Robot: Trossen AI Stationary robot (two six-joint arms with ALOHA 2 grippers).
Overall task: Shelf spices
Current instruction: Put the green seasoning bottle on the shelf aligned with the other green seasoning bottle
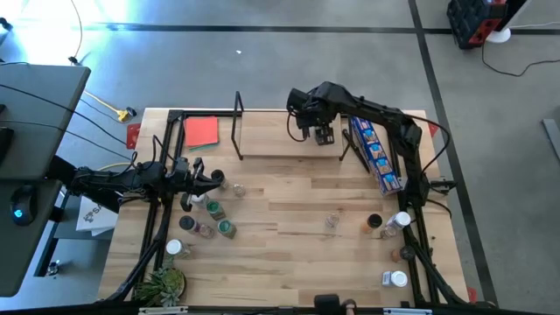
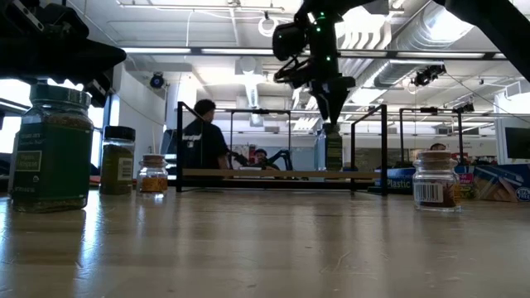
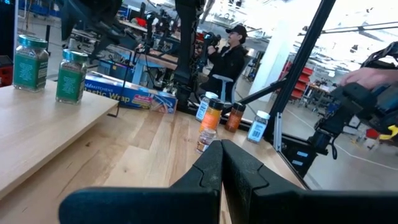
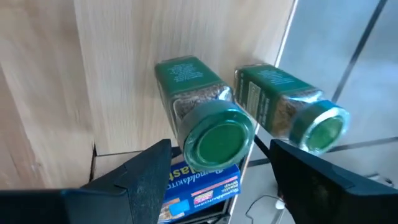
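Two green-capped jars [image 4: 214, 134] stand side by side on shelf [image 1: 262, 144], upper centre of high view; clear square-sided glass, green labels, brownish-green contents. Right gripper [image 1: 324, 136] directly above them, fingers spread wide around one cap, not clamped. Left gripper [image 1: 214, 179] fully closed, empty, mid-left of table [image 1: 289, 254] near loose jars [image 1: 210, 219].

— Where are the small clear green-capped spice jars [image 4: 211, 127]?
— 2 stand upright, side by side, on the low light-wood shelf with black metal end frames [image 1: 262, 144].
— The rest?
— Scattered on the table, mostly upright.
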